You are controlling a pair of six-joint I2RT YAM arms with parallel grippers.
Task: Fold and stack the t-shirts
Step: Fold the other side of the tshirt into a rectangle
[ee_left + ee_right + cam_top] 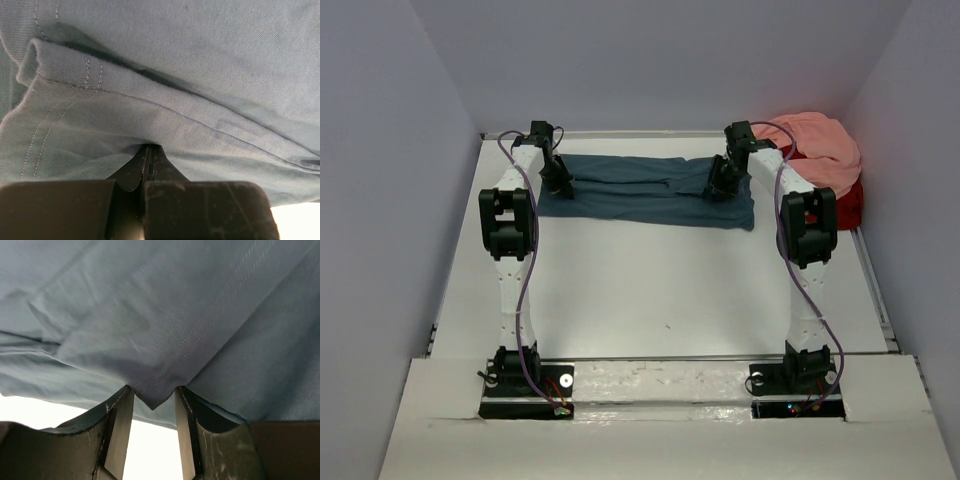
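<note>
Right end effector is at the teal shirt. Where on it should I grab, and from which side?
Take the stitched corner of the teal shirt that pokes between the open fingers of the right end effector. Probably come straight in from the arm's side: the hemmed point faces the fingers, is thin, and fits their gap.

The teal t-shirt (200, 75) is matt, finely woven cloth with stitched hems.
</note>
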